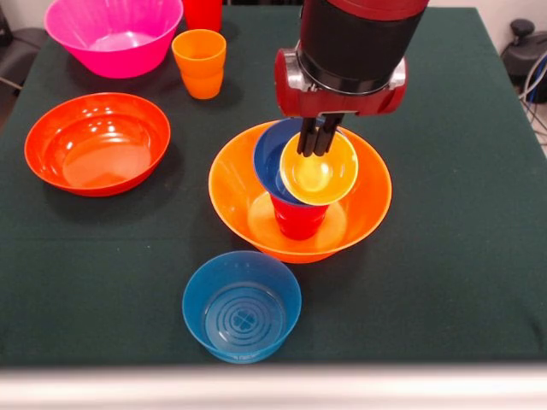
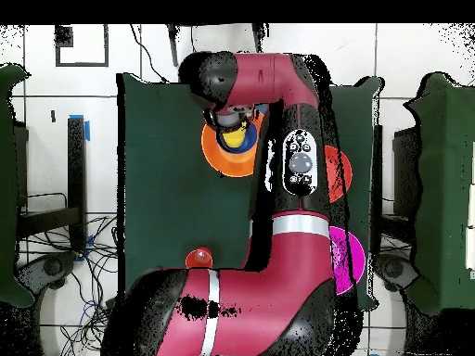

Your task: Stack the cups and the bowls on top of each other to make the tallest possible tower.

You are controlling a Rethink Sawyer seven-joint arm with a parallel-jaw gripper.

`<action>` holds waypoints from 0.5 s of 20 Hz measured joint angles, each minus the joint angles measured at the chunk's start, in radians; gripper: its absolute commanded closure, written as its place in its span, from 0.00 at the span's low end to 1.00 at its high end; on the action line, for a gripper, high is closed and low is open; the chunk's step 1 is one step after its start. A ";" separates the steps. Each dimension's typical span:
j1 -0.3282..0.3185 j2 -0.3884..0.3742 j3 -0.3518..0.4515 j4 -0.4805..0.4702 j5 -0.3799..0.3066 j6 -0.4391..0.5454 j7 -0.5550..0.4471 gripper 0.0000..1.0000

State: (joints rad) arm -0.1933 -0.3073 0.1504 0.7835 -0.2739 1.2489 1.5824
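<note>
The tower stands mid-table in the front view. Its base is a wide yellow-orange bowl (image 1: 239, 192) (image 2: 215, 158), and a red cup (image 1: 298, 220) stands inside it. A small dark blue bowl (image 1: 270, 152) rests tilted on that cup. My gripper (image 1: 314, 150) (image 2: 236, 123) comes down from above, shut on the rim of a yellow bowl (image 1: 320, 175) (image 2: 234, 141). That bowl is tipped with its mouth toward the camera and lies against the dark blue bowl's inside. Whether it rests in the bowl I cannot tell.
A light blue bowl (image 1: 242, 306) sits near the front edge. At left is a shallow orange-red bowl (image 1: 97, 143) (image 2: 341, 174). Farther back are a pink bowl (image 1: 114, 34) (image 2: 351, 260), an orange cup (image 1: 199, 62) and a red cup (image 1: 202, 10) (image 2: 198, 258).
</note>
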 measured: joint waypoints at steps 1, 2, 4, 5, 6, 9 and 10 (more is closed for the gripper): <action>0.000 0.001 0.000 0.005 0.000 -0.004 0.000 1.00; 0.000 0.002 0.000 0.009 0.000 -0.006 0.000 1.00; 0.000 0.003 0.000 0.013 0.000 -0.007 0.000 1.00; 0.000 0.004 0.001 0.013 0.000 -0.007 0.000 1.00; 0.000 0.004 0.001 0.013 0.000 -0.007 0.000 1.00; 0.000 0.005 0.001 0.013 0.000 -0.007 0.000 1.00; 0.000 0.005 0.001 0.013 0.000 -0.007 0.000 1.00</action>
State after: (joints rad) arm -0.1934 -0.3020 0.1514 0.7969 -0.2737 1.2417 1.5824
